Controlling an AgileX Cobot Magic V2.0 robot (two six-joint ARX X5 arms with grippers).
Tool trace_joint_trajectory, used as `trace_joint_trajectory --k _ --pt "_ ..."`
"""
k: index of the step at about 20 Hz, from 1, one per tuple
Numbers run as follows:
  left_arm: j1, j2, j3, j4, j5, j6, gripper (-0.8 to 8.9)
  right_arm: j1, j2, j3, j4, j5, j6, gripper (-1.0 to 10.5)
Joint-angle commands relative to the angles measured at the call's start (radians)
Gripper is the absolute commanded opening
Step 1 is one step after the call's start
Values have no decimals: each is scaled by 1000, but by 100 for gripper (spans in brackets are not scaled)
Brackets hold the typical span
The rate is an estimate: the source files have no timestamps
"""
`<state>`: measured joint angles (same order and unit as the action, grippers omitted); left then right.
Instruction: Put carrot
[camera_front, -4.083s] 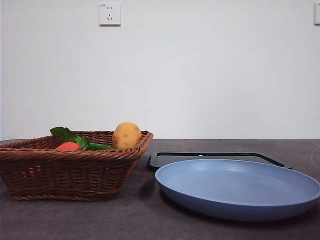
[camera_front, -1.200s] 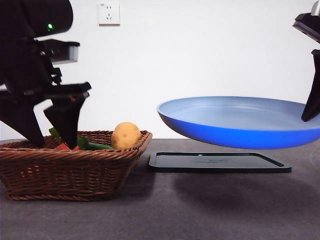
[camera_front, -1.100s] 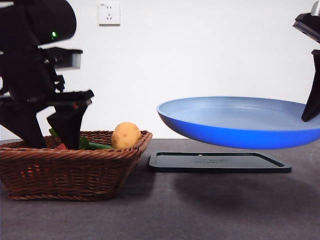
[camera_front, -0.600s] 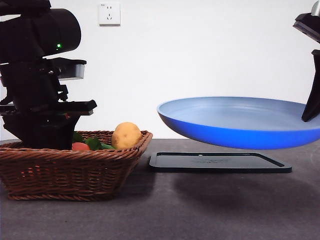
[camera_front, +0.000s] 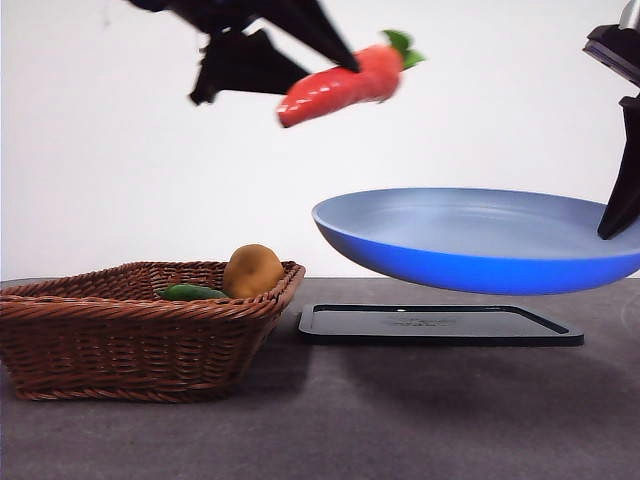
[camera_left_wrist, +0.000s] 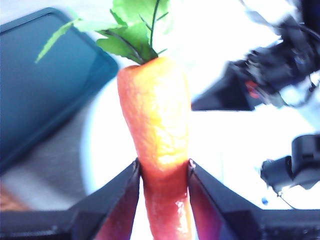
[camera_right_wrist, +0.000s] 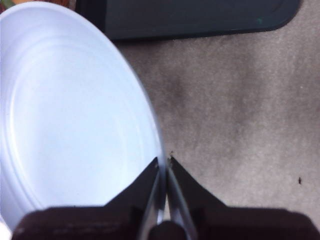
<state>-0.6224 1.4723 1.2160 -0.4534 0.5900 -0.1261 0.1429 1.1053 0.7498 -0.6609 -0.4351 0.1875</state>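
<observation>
Carrot (camera_front: 340, 86) pinched in my left pincer (camera_front: 335, 62), high above the basket (camera_front: 140, 340); my right pincer (camera_right_wrist: 163, 162) clamps the raised plate's (camera_front: 480, 255) rim.

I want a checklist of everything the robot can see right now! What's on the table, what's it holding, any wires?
Surface: dark grey table, with a black tray lying flat on it.
Job's things: carrot in the air, above the basket and the plate's near rim, leaves pointing toward the plate.
Clutter: wicker basket holding a potato and a green vegetable.
Grippers: left gripper clamps the carrot's middle. Right gripper pinches the rim of the blue plate, holding it above the tray.
Cables: nothing seen.
Surroundings: plain white wall.
</observation>
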Motion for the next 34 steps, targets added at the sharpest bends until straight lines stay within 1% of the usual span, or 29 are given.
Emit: trace_joint_trajectory --k 1,3,4,5,6,12,17,20,21,22,24,26,28,30,33,34 --pt "-108 19 10 11 -160 3 125 3 3 12 8 -9 23 5" --pt "-189 21 10 12 -337 34 125 3 3 12 8 -10 23 5" --pt "-221 27 10 17 -407 54 125 3 3 12 8 -11 23 5" --pt "-249 35 10 19 -458 67 125 3 3 12 8 -11 23 5" --pt "-269 49 10 23 -467 76 125 3 3 12 7 -11 23 5" --pt "-296 158 10 27 -458 74 125 3 3 12 -23 -12 22 5" --pt "-301 170 10 26 -457 74 127 3 3 12 -29 -13 22 5" --pt "-303 170 10 23 -454 74 130 3 3 12 -29 -71 24 5" --pt "-306 170 10 22 -454 74 153 3 3 12 -29 -87 25 5" --pt "-307 170 10 23 -455 74 195 3 3 12 -29 -90 26 5" --pt "-308 170 10 24 -455 74 242 3 3 12 -29 -86 31 5" --pt "-308 167 16 15 -454 74 249 3 3 12 -29 -67 41 5" --pt "-307 159 37 -8 -450 75 249 3 8 13 -30 10 51 5" --pt "-307 151 84 -55 -451 75 249 1 29 17 -29 52 53 5" --pt "-308 147 179 -142 -448 74 247 -19 111 63 -23 52 50 5" --pt "-309 147 211 -175 -430 75 247 -25 157 93 -13 52 49 5"
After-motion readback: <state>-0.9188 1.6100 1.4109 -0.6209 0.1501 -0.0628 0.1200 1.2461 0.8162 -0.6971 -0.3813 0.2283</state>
